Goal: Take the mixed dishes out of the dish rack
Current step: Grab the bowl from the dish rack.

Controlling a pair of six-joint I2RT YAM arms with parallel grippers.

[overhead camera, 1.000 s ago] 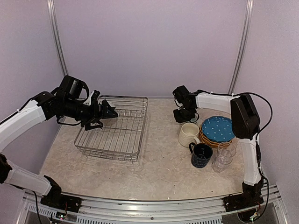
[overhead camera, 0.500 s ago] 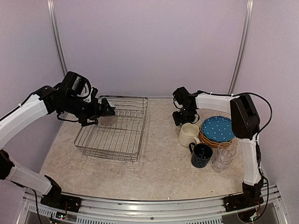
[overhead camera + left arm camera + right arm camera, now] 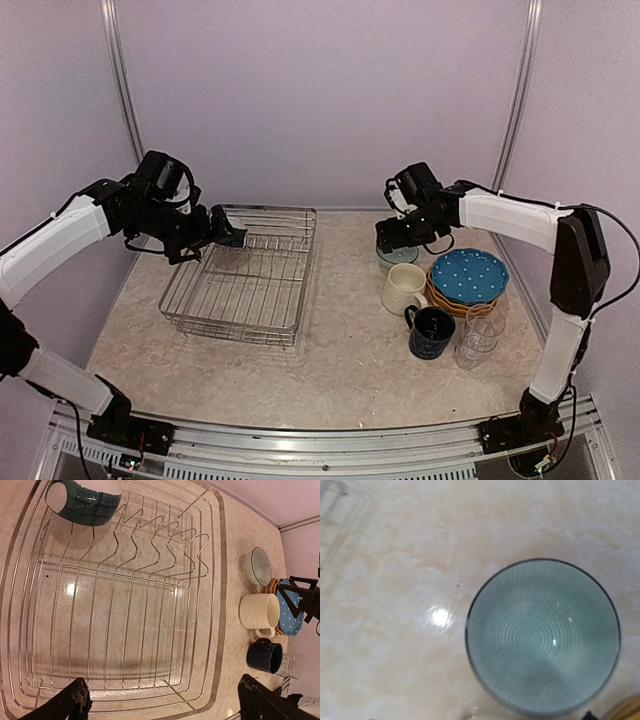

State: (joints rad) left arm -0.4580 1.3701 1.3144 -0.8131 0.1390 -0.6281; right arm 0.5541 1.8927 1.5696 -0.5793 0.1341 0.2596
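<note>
The left fingers (image 3: 230, 239) hung spread wide over the dish rack (image 3: 240, 290), which stood on the counter (image 3: 350, 365); ahead of them, in the rack's far corner, sat a dark blue bowl (image 3: 85, 501); the right fingers (image 3: 393, 238) hovered straight above a second bowl (image 3: 542, 635) with a pale ribbed inside, upright on the counter, and they were spread open; on the near side of them stood the cream mug (image 3: 403, 288), then the navy mug (image 3: 431, 332), with the stacked plates (image 3: 467, 276) and clear glasses (image 3: 480, 335) just beside those mugs.
</note>
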